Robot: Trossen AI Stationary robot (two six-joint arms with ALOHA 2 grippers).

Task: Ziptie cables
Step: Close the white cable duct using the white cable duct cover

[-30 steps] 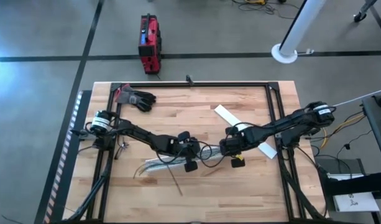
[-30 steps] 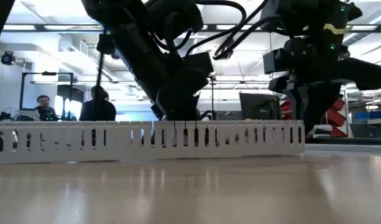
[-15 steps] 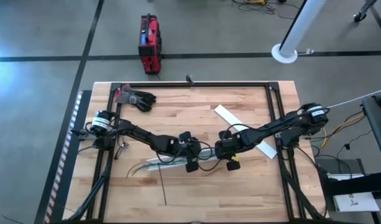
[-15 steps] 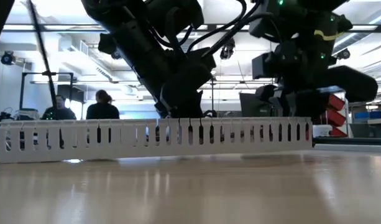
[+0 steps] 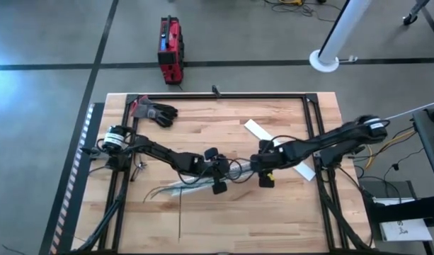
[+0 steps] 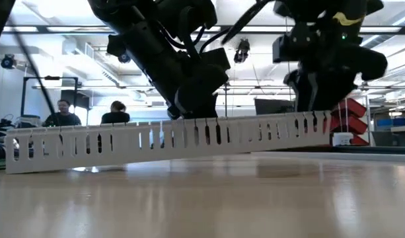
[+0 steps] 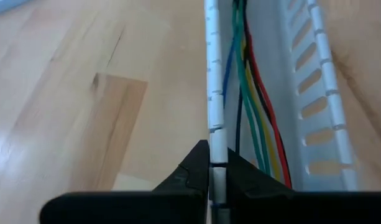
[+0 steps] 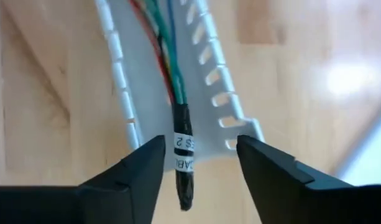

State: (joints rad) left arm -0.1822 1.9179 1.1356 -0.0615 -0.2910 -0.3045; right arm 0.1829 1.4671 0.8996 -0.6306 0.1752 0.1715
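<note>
Keeping the left end effector [image 7: 210, 180] clamped on the channel [image 7: 314, 93] wall steadies it while the right end effector [image 8: 195, 163], fingers apart, has the end of the cables [image 8: 181, 146] between them.

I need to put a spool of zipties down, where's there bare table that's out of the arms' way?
Bare wood lies along the near edge, below the slotted channel, and at the far middle between the black glove and the flat white lid. The centre is crowded: left gripper, right gripper, cables.

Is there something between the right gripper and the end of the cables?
Nothing visible. In the right wrist view the right gripper is open, and the dark labelled end of the cables sticks out of the white slotted channel directly between its fingers.
</note>
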